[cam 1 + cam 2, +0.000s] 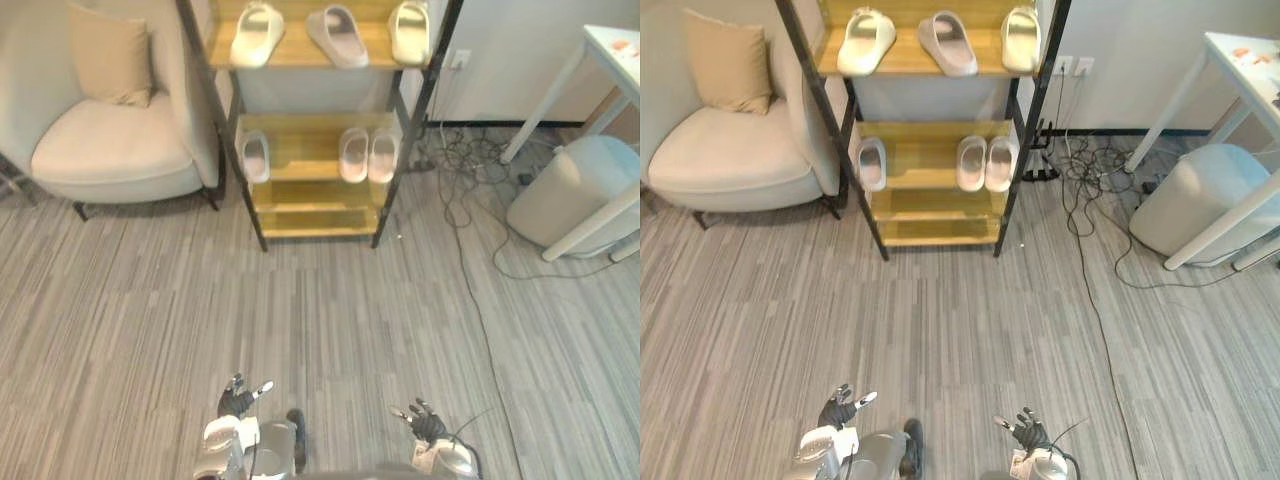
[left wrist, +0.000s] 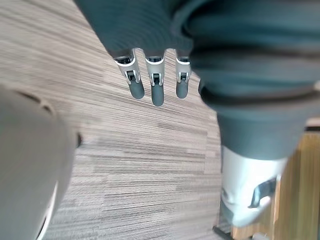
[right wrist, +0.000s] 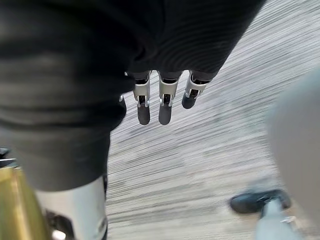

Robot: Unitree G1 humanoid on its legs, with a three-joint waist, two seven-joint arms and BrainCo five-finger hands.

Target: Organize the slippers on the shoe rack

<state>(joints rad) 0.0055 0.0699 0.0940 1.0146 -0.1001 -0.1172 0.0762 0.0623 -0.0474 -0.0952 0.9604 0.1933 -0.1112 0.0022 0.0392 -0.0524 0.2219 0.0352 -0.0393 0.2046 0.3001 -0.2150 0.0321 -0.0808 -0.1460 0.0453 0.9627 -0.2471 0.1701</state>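
Left wrist view has the left hand [image 2: 156,89] hanging over the grey striped floor [image 2: 150,165], its fingers straight and relaxed, grasping nothing. The right hand [image 3: 165,105] looks the same in its own wrist view: fingers loose, nothing between them. In the eye views both hands sit low at the near edge of the floor, well apart from the shoe rack [image 1: 315,205], which stands across the floor by the wall.

On the rack's top shelf [image 1: 290,55] lie three slippers:
- a cream slipper [image 1: 257,33] at the left edge
- a pink-grey slipper [image 1: 337,35] in the middle, lying at an angle
- a second cream slipper [image 1: 410,30] at the right edge

On the middle shelf [image 1: 300,150] a single pink slipper [image 1: 256,156] lies at the left edge. A pink pair [image 1: 354,154] lies side by side, touching, near the right edge.

Just beside the rack's left side stands a beige armchair [image 1: 110,150] with a cushion [image 1: 110,55] on it. To the rack's right are a white bin [image 1: 570,190] and a white table [image 1: 612,45].
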